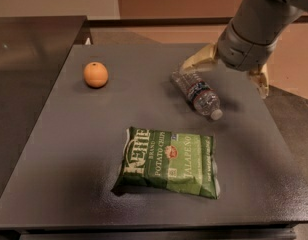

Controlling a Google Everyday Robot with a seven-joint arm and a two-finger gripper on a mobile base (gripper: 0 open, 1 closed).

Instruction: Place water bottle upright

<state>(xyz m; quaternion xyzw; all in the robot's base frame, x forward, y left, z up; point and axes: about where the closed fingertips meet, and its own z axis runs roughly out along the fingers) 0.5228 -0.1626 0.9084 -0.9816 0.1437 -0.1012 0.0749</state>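
A thick, rounded grey arm (254, 29) (smooth and matte, with a darker seam ring) is seen at the upper right of the view. The gripper (223, 82) is carried at its end; two pale cream, tapered fingers (196, 61) are spread wide.

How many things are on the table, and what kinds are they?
Fruit, orange: 1
Drink, water bottle lying on its side: 1
Snack, green Kettle chip bag: 1
Total: 3
The gripper hangs open above and just right of the water bottle.
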